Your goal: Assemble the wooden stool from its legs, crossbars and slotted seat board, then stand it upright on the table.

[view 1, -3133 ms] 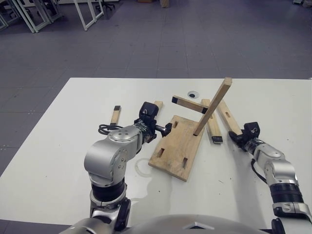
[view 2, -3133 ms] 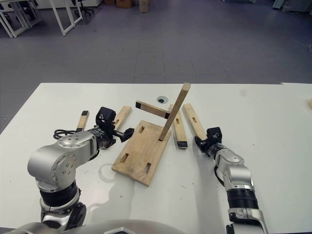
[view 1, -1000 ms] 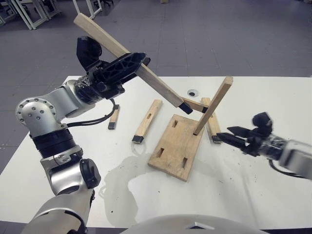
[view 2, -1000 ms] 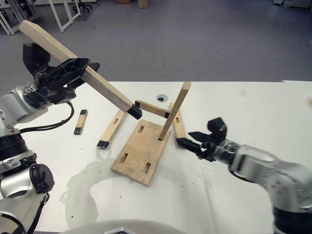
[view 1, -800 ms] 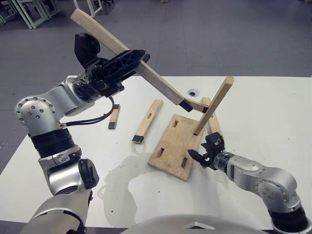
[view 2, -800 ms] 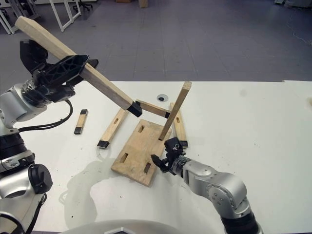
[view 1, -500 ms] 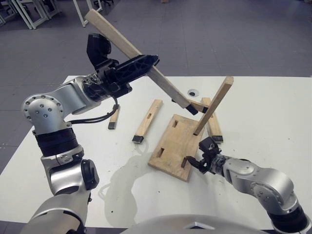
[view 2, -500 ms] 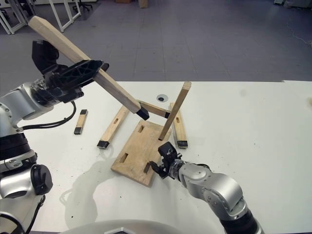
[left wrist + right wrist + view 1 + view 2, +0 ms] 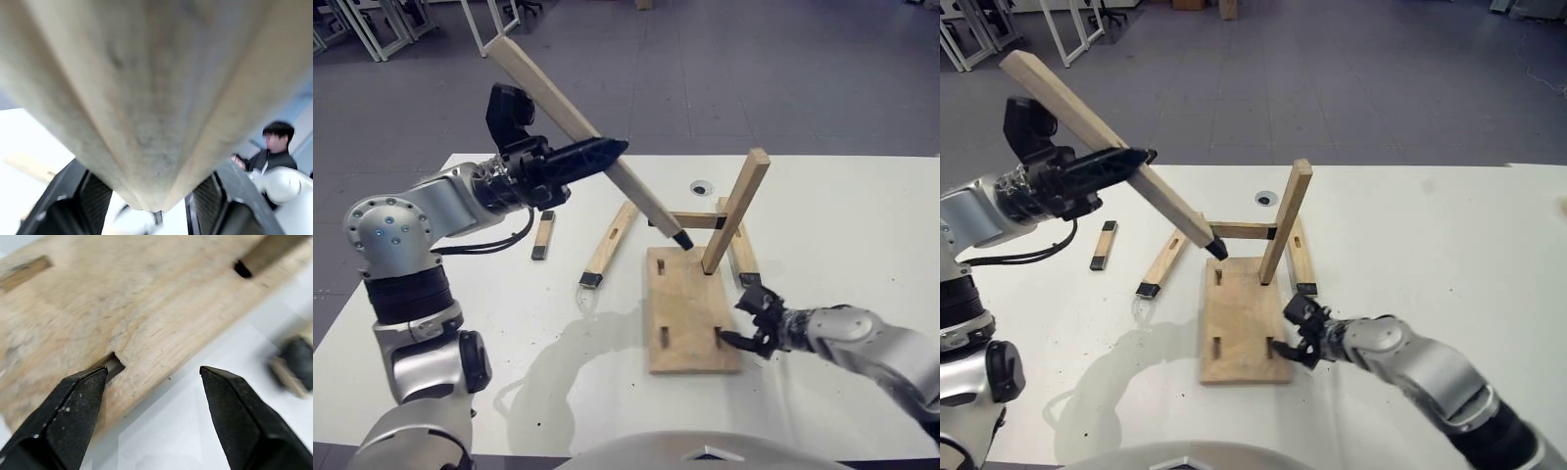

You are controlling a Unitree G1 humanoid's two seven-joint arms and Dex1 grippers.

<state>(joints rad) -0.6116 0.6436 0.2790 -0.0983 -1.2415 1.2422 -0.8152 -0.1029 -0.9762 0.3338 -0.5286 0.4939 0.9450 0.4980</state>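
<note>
The slotted seat board (image 9: 690,323) lies flat on the white table (image 9: 862,225). One wooden leg (image 9: 736,208) stands tilted in its far right slot, with a crossbar (image 9: 693,220) joined to it. My left gripper (image 9: 602,152) is shut on a second leg (image 9: 563,103), held slanting; its black tip (image 9: 683,240) hangs in the air well above the board. In the left wrist view that leg (image 9: 146,98) runs between the fingers (image 9: 63,205). My right gripper (image 9: 154,377) is open astride the board's near right edge (image 9: 161,323), one fingertip (image 9: 73,406) by a slot.
A loose leg (image 9: 610,243) and a short black-tipped piece (image 9: 541,235) lie left of the board. Another leg (image 9: 739,257) lies behind the upright one. A round hole (image 9: 702,186) is in the table farther back.
The seat board has turned square to me, carrying its leg upright. My right gripper moved to its near right corner. The left arm rose and now holds its leg's tip well above the board.
</note>
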